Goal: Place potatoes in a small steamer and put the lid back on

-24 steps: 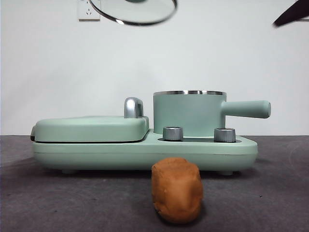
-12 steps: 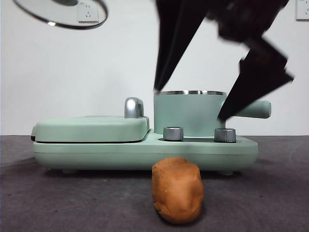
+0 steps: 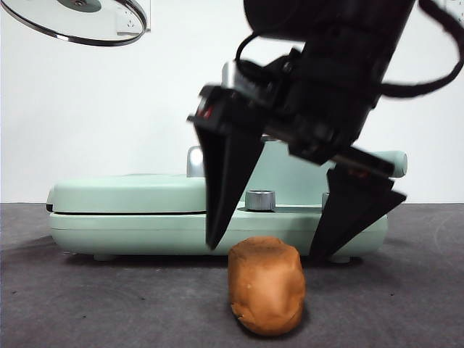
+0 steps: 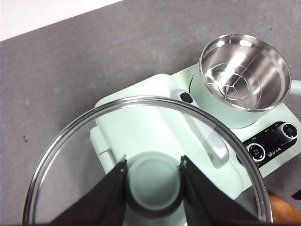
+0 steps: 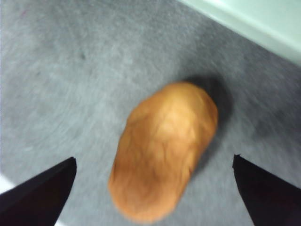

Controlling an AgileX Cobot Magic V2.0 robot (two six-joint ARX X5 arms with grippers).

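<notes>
on grey felt table (image 3: 87, 304), lumpy orange-brown oblong potato (image 3: 266, 286) lies untouched.

A robotics lab test bench, not a home kitchen: a dark grey felt-like tabletop (image 3: 87, 304) before a bare white wall (image 3: 109, 109) with two power sockets (image 3: 134, 18), carrying a mint-green cooking appliance (image 3: 130, 210).

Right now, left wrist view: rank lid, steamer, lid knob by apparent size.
1. lid, though nearness to the camera inflates it
2. steamer
3. lid knob, in the left gripper
</notes>
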